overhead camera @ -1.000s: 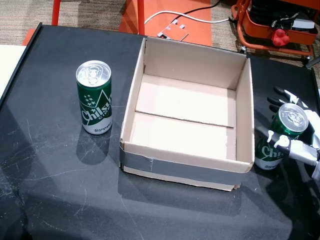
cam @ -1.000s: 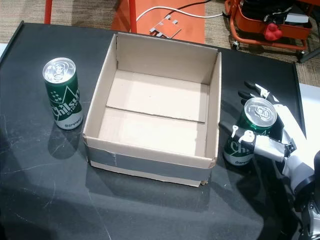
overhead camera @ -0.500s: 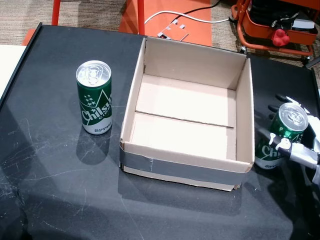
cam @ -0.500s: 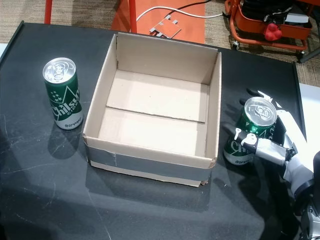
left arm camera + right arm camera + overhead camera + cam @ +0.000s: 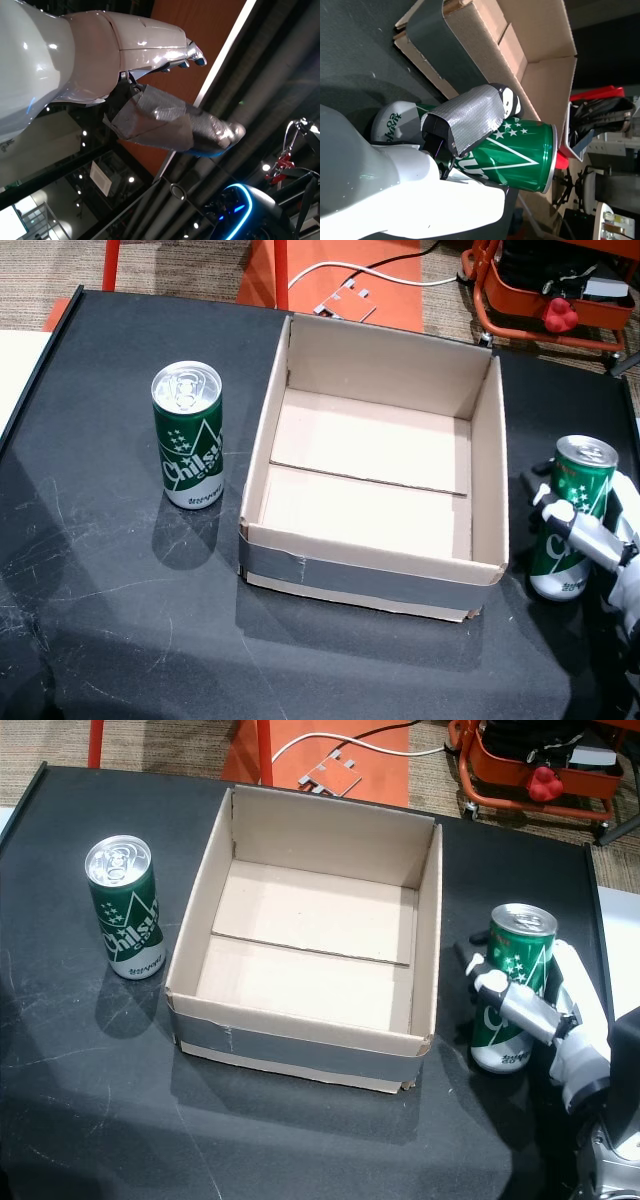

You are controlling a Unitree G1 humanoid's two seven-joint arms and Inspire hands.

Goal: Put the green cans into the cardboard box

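Two green cans: left can (image 5: 188, 435) on table | right hand (image 5: 540, 1015) grips right can (image 5: 513, 986) | cardboard box (image 5: 489, 465) empty

In both head views the right hand (image 5: 600, 540) shows its thumb and part of the palm; its other fingers lie behind the held green can (image 5: 572, 515), with dark fingertips showing past its left side. Whether that can's base touches the tabletop (image 5: 100, 570) or hangs just above it cannot be told. The left hand (image 5: 170, 120) appears in no head view; the left wrist view shows it only against a ceiling, its fingertips in view. In the right wrist view the right hand's thumb covers part of the can's middle.
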